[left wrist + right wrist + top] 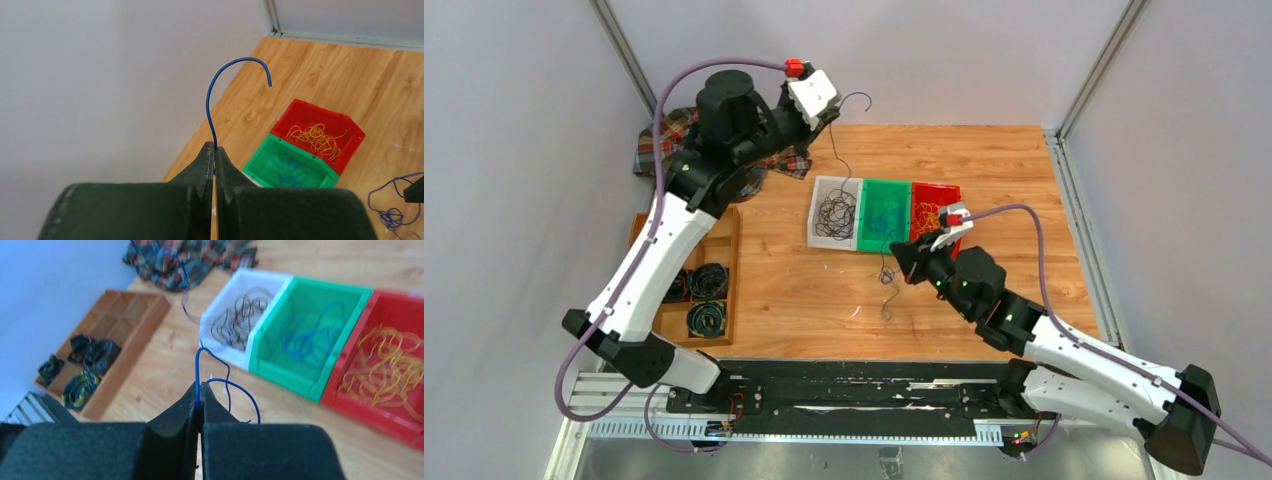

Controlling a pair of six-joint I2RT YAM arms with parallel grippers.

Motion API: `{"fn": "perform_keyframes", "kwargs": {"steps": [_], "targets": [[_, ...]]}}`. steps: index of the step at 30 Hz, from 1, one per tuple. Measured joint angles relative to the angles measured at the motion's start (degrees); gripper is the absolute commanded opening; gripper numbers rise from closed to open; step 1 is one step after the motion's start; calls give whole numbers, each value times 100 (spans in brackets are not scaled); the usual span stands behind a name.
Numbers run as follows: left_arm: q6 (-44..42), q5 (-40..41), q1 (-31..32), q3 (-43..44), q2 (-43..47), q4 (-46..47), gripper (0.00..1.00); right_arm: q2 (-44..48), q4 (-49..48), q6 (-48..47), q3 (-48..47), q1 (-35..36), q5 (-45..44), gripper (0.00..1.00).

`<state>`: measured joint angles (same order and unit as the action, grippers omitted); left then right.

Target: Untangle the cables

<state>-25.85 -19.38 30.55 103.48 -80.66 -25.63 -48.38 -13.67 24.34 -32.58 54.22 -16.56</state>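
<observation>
**A:** so what sort of place are we in?

**B:** we reckon a robotics lab cell. blank white panels (514,120), aluminium framing (624,50), two robot arms (649,265) bolted to a rail (854,390) at a wooden table (984,170), colour-coded bins (899,195).

plaid cloth (649,150) partly hidden, red bin (390,310) cropped
</observation>
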Motion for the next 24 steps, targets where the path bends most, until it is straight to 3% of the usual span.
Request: {"fn": "perform_keyframes", "kwargs": {"steps": [7, 14, 24], "targets": [[487, -197, 199, 498, -706, 120, 0, 13, 494, -459, -1237, -752, 254, 1], [699, -280, 426, 1469, -1486, 256, 0, 0, 658, -643, -1563, -1515, 452, 1], [699, -219, 452, 1377, -2162, 326, 1, -31, 883, -850, -1906, -1908, 608, 1]]}}
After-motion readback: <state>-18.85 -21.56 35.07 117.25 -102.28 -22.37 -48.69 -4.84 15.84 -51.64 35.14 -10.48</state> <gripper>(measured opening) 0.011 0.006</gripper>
